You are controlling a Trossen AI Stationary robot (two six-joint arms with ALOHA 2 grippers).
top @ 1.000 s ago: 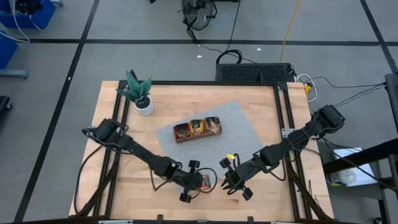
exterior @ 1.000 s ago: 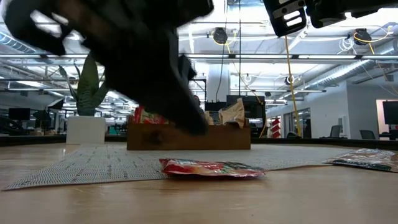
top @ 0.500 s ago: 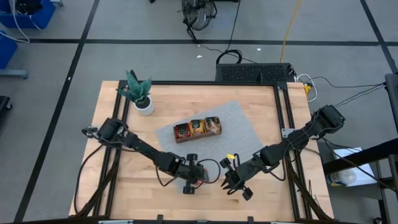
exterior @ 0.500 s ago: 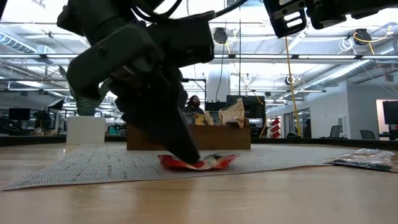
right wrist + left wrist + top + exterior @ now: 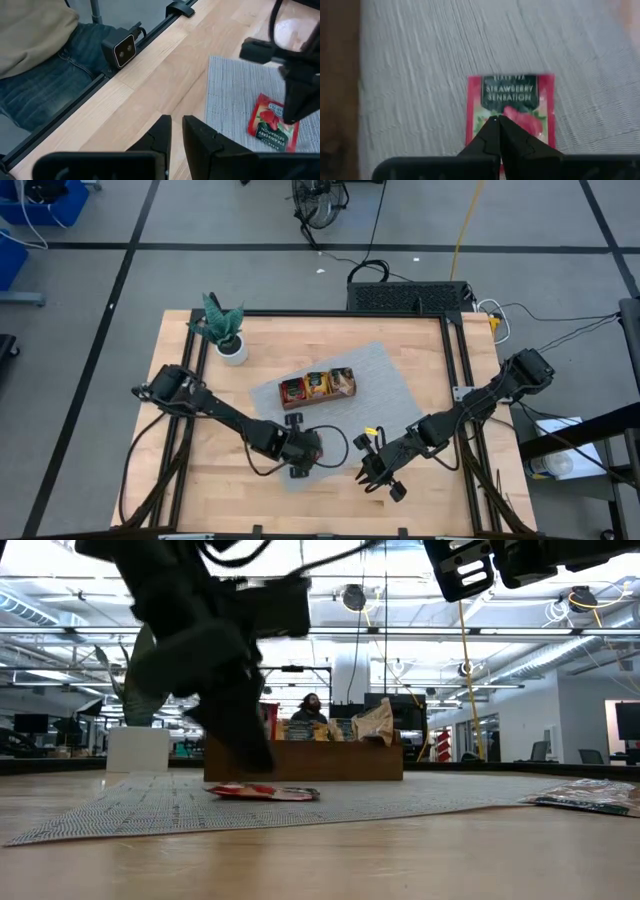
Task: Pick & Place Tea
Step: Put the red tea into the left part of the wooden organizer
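A: Tea sachet (image 5: 510,107) lies on the grey mat (image 5: 420,60), near edge, left gripper (image 5: 498,120) just above it, fingers together.

B: Open the left gripper to grasp the sachet. Right gripper (image 5: 177,131) waits, nearly closed, empty.

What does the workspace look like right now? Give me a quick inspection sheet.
Surface: wooden table with a grey mat.
Job's things: red tea sachet flat on the mat; wooden tray holds more sachets.
Clutter: potted plant; another packet on the table.
Grippers: left gripper shut, tips just above the red sachet; right gripper nearly shut, empty, over bare table.
Cables: loop by the left wrist.
Surroundings: seated person at the table edge.
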